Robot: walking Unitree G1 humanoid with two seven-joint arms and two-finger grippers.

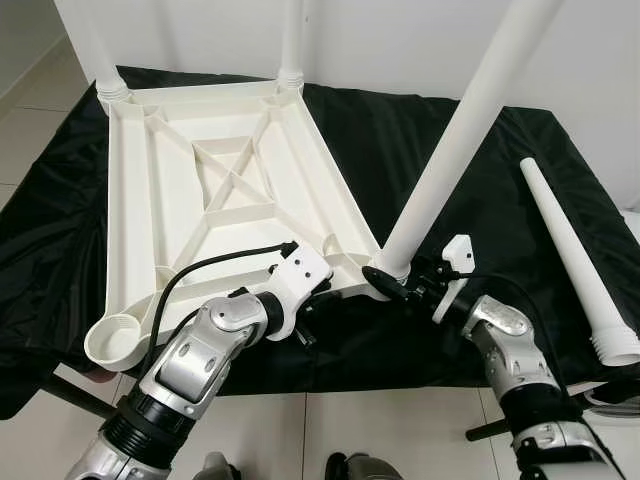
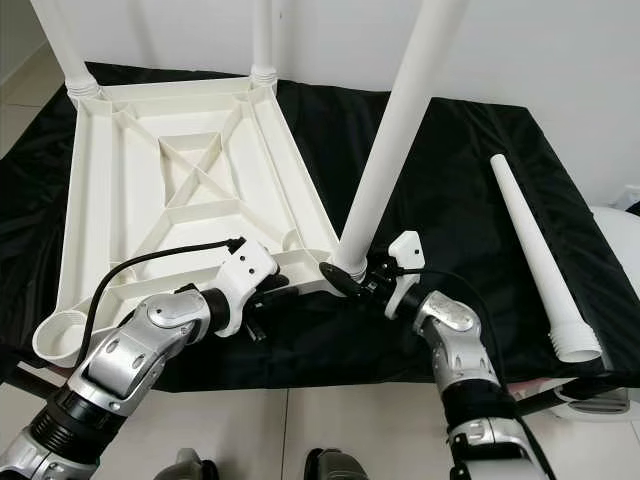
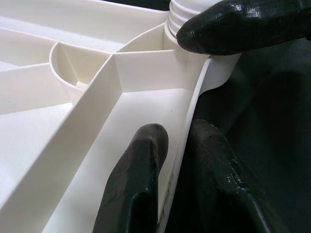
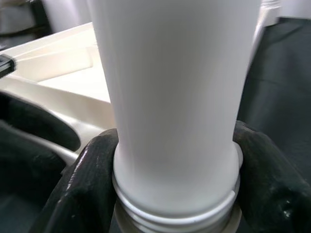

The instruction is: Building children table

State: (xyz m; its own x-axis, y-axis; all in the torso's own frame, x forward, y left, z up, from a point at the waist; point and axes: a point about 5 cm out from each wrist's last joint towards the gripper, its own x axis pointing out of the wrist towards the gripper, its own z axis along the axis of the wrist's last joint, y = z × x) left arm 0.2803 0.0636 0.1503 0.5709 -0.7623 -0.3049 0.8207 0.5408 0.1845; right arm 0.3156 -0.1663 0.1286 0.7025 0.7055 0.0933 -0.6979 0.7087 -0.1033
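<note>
Lying upside down on a glossy black cloth [image 1: 480, 160], the ribbed white plastic tabletop [image 1: 160, 200] shows its cross-braced underside. The left gripper [image 3: 177, 145] pinches the thin near rim, one finger on each side. The right gripper [image 4: 175, 170] clamps the threaded base of a smooth tapered leg [image 1: 460, 140] at the near corner socket — upright. Another leg [image 1: 580, 260] lies loose on the cloth, well apart.

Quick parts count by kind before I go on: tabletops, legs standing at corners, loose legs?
Tabletop: 1
Legs standing at corners: 3
Loose leg on the black cloth: 1
Total: 5 parts
</note>
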